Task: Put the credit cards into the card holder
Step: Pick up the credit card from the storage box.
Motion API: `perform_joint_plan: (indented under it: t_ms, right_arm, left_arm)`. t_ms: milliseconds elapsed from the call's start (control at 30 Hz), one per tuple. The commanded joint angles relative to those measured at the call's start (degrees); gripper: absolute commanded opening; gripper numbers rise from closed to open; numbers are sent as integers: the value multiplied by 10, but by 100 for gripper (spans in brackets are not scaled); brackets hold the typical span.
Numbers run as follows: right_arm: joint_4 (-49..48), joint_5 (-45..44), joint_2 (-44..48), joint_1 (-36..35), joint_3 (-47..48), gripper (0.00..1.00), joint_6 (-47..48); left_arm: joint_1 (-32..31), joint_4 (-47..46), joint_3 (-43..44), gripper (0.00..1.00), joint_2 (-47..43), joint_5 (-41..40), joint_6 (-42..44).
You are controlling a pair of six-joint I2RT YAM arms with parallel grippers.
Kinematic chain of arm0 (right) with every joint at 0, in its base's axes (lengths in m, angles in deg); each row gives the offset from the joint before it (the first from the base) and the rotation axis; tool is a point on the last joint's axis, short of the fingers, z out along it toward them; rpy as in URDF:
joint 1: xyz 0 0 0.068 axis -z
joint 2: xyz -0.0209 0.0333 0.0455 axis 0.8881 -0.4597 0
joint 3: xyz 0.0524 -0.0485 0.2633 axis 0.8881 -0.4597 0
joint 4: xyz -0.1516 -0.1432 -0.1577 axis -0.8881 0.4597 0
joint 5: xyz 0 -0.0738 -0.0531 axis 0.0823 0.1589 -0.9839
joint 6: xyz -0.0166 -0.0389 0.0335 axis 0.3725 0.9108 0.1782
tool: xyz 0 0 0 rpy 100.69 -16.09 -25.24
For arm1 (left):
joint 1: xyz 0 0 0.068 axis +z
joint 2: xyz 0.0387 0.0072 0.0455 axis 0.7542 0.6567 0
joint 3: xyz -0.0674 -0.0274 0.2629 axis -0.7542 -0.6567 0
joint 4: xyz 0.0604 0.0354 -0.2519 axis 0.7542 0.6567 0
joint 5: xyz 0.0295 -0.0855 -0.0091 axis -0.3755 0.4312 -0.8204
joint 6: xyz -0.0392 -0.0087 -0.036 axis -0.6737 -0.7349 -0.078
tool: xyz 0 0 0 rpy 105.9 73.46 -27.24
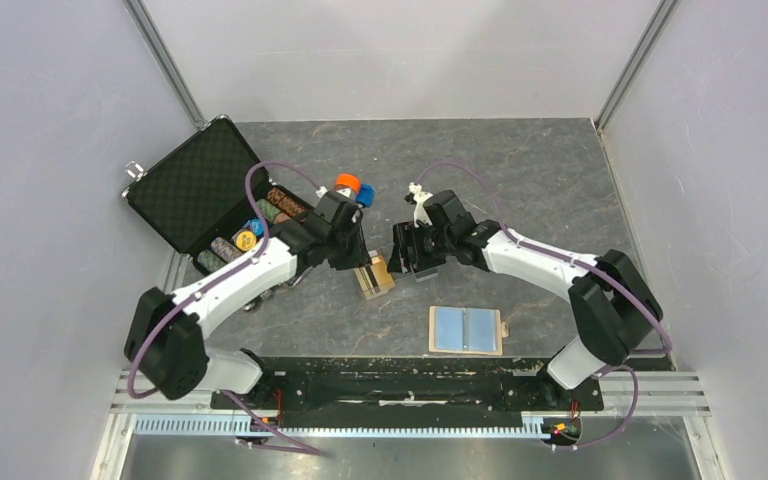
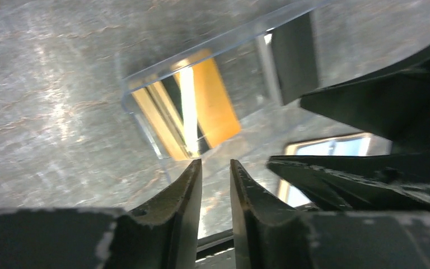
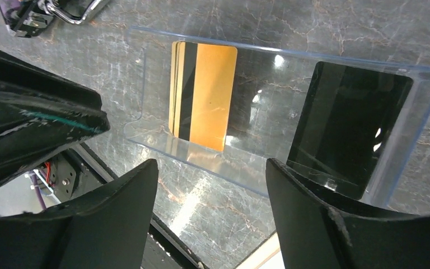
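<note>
The credit cards [image 3: 201, 98], probably light, stiff and slippery, lay stacked inside the clear box [image 3: 313, 56] on the table [image 3: 341, 28]; a free short edge seemed best to pinch. The right gripper [image 3: 213, 174] hovered spread above them. The left gripper [image 2: 215, 174] had its fingers nearly together, pinching nothing.

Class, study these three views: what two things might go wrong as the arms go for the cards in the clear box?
1. The gold cards lie stacked flat inside the clear box; jaws may slip off them or drag out several together.
2. The left gripper and right gripper crowd close over that box, which neither holds; they might collide or shove it aside.
</note>
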Motion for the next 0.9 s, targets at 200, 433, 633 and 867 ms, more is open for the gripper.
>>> perform_joint_plan:
  t_ms: [200, 433, 633, 867]
  right_arm:
    - [-53, 40, -54, 1, 13, 65, 7]
    - [-59, 41, -94, 1, 26, 59, 10]
    - [-53, 35, -118, 1, 37, 57, 15]
    - [-45, 38, -144, -2, 48, 54, 20]
  left_arm:
    - [2, 70, 45, 20, 107, -28, 92]
    - [0, 51, 49, 18, 139, -27, 100]
    - [-8, 45, 67, 17, 173, -30, 104]
    - [-29, 71, 92, 14, 212, -69, 105]
